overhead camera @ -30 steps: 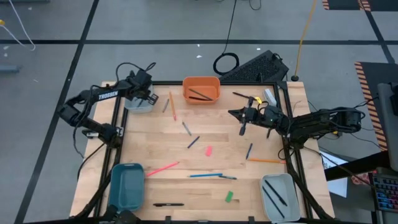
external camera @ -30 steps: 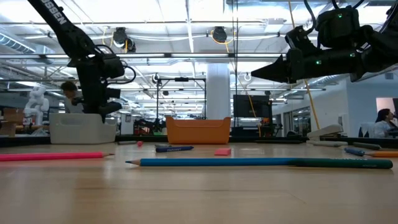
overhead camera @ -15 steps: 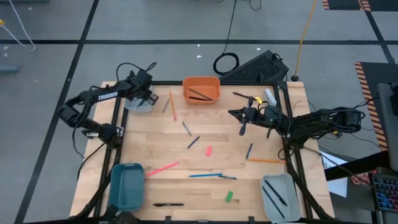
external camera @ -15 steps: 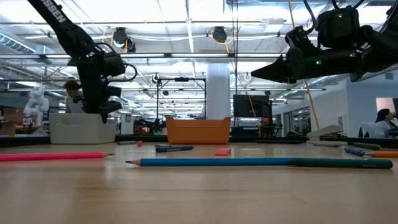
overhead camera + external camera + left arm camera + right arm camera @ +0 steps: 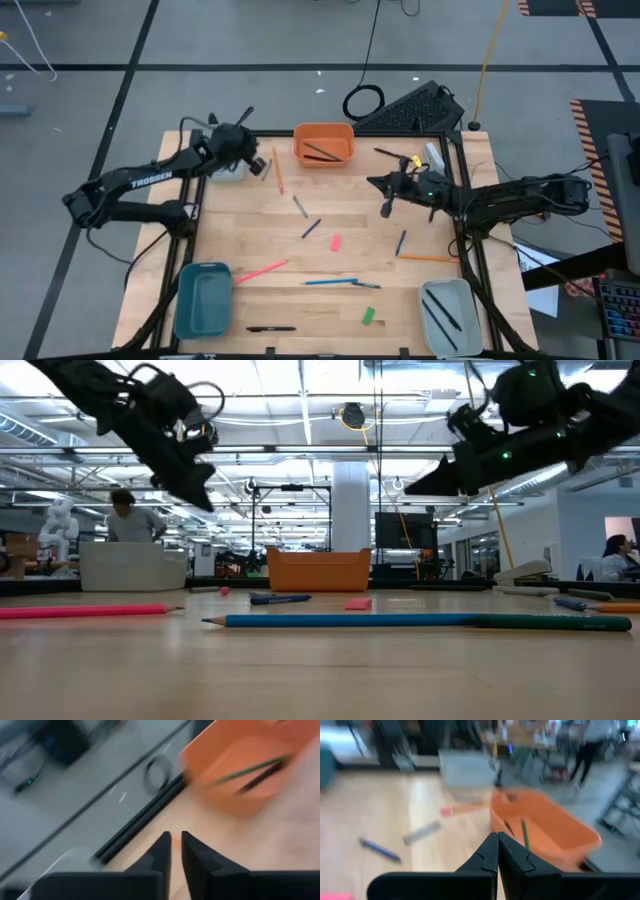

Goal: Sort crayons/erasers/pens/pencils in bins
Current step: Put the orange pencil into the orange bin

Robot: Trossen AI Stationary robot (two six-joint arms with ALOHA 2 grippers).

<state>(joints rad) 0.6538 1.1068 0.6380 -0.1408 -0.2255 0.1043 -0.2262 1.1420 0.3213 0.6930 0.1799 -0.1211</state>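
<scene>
My left gripper (image 5: 258, 163) hangs shut and holds nothing, between the pale far-left bin (image 5: 224, 168) and the orange bin (image 5: 323, 145), which has dark pens in it. My right gripper (image 5: 370, 182) is shut too, high above the table's far right (image 5: 408, 485), and points at the orange bin (image 5: 545, 835). On the wood lie a pink pencil (image 5: 262, 270), a blue pencil (image 5: 330, 282), an orange pencil (image 5: 428, 258), short crayons (image 5: 311, 228), a pink eraser (image 5: 335, 242), a green eraser (image 5: 368, 316) and a black pen (image 5: 270, 328).
A teal bin (image 5: 203, 298) stands at the near left. At the near right a pale bin (image 5: 447, 315) holds dark pens. More pens (image 5: 390, 153) lie at the far right by a white object (image 5: 432, 155). People show in the room beyond the table.
My left gripper has risen from over the pale far-left bin and swung toward the table's right, toward the orange bin, tipping to a slant as it went. The things on the table have stayed where they were.
</scene>
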